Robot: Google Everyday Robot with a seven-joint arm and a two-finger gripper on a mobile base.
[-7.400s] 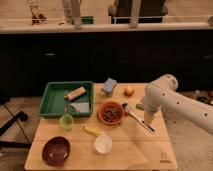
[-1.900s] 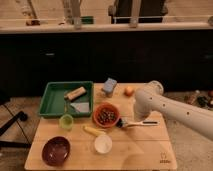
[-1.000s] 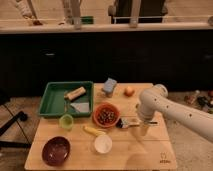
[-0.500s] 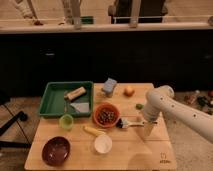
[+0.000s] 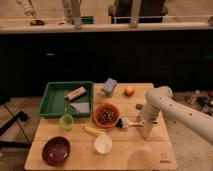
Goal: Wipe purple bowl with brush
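The purple bowl (image 5: 56,150) sits empty at the front left corner of the wooden table (image 5: 135,155). The brush (image 5: 131,123) lies flat on the table right of the orange-red bowl (image 5: 106,114), with its dark-bristled head towards that bowl and its thin handle pointing right. My gripper (image 5: 148,129) hangs from the white arm (image 5: 159,98), which reaches in from the right. It points down over the handle end of the brush, low over the table and far to the right of the purple bowl.
A green tray (image 5: 54,102) at the back left holds a tan wooden block (image 5: 75,93). A blue block (image 5: 110,86), an orange ball (image 5: 129,91), a green cup (image 5: 66,121), a yellow banana-shaped piece (image 5: 94,131) and a white cup (image 5: 103,144) stand around.
My gripper has come down over the brush handle. The brush has turned and its head has shifted towards the front beside the orange-red bowl.
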